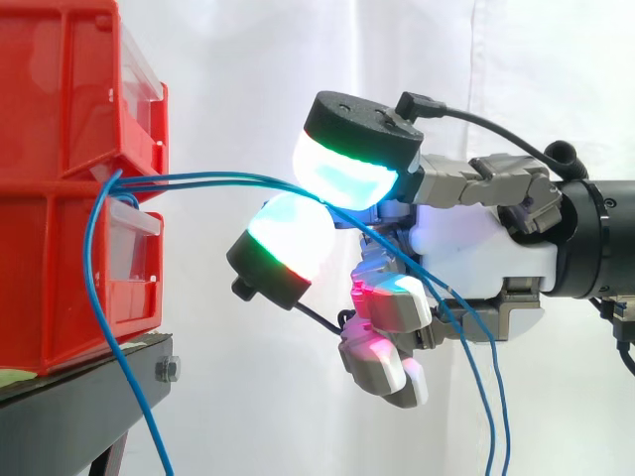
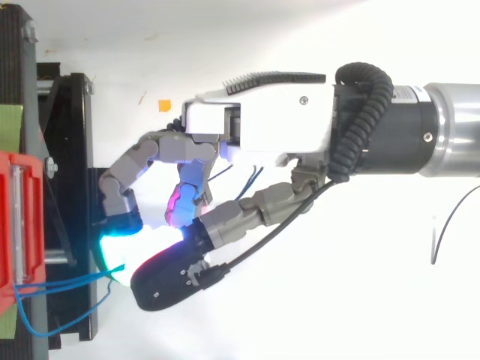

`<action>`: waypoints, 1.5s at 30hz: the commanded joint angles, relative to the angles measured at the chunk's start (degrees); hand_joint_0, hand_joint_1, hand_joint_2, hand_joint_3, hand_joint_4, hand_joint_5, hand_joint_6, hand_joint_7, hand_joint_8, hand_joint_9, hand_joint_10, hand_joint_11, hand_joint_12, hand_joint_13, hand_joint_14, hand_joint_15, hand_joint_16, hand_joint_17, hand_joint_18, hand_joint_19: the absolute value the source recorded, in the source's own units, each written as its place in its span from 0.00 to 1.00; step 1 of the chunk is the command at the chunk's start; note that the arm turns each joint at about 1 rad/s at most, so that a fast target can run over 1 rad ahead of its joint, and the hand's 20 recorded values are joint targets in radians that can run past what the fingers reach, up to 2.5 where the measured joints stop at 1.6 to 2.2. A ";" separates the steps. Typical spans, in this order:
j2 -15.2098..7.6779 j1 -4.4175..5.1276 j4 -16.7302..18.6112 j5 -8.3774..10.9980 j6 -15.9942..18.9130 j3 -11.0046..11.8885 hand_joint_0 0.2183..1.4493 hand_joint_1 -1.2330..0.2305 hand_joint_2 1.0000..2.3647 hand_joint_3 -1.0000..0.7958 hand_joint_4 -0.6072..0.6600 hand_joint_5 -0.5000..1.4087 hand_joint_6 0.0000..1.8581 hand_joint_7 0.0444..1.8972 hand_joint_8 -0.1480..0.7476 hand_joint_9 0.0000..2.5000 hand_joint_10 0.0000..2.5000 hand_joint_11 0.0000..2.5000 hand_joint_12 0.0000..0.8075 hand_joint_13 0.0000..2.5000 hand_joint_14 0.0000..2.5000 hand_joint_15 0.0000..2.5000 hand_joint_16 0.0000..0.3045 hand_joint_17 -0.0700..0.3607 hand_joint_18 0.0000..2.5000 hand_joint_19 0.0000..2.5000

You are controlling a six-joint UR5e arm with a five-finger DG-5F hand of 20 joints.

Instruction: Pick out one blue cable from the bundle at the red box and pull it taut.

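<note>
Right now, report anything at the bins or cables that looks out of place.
Nothing is damaged or spilled. One oddity: more than one of the blue cables seems to run from the red bins into the hand's pinch, and they hang slack behind it.

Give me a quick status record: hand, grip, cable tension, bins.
hand: hand level with the seam between the stacked red bins, apart from them
grip: fingers pinch the blue cables between two glowing pads
tension: shallow arc from bins to pads, not fully taut; strand count unclear
slack: one strand sags down past the black stand
beyond grip: cables hang down
</note>
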 commanded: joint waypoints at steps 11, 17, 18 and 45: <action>0.07 0.04 -0.10 0.00 0.00 -0.05 0.33 0.28 0.01 0.49 0.55 0.20 0.48 0.53 0.51 0.50 0.01 0.29 0.49 0.44 0.01 0.28 0.20 0.47 0.37 0.38; -0.02 0.04 -0.18 0.00 -0.09 0.04 0.36 0.25 0.01 0.46 0.53 0.19 0.48 0.55 0.49 0.49 0.01 0.30 0.47 0.43 0.01 0.28 0.18 0.45 0.35 0.38; -0.02 0.04 -0.27 0.00 0.00 -0.05 0.36 0.25 0.01 0.45 0.53 0.19 0.49 0.55 0.49 0.49 0.01 0.30 0.47 0.43 0.01 0.28 0.18 0.45 0.35 0.38; -0.02 0.13 -0.36 0.18 -0.09 -0.05 0.42 0.23 0.00 0.29 0.48 0.19 0.50 0.54 0.48 0.49 0.01 0.31 0.46 0.43 0.01 0.28 0.18 0.44 0.35 0.37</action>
